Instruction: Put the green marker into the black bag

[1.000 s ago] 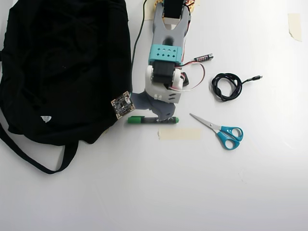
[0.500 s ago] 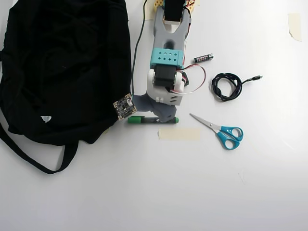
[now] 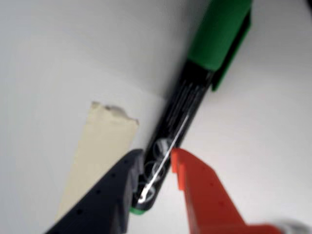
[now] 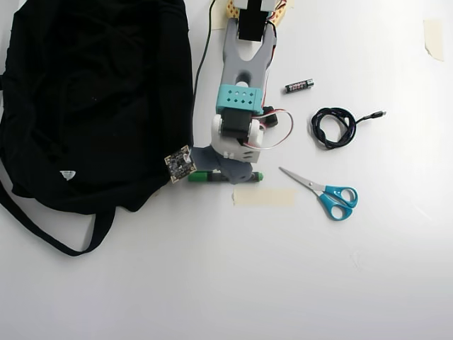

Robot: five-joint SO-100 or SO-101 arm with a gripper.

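**No legible text anywhere**

The green marker [image 3: 187, 105] carries fine white print and some round symbols along its dark barrel in the wrist view, but blur leaves every character unreadable. In the overhead view the small black battery [image 4: 298, 86] shows a band of pale marks too tiny to make out, and the white tag [image 4: 67, 174] on the black bag [image 4: 92, 106] shows no readable lettering.
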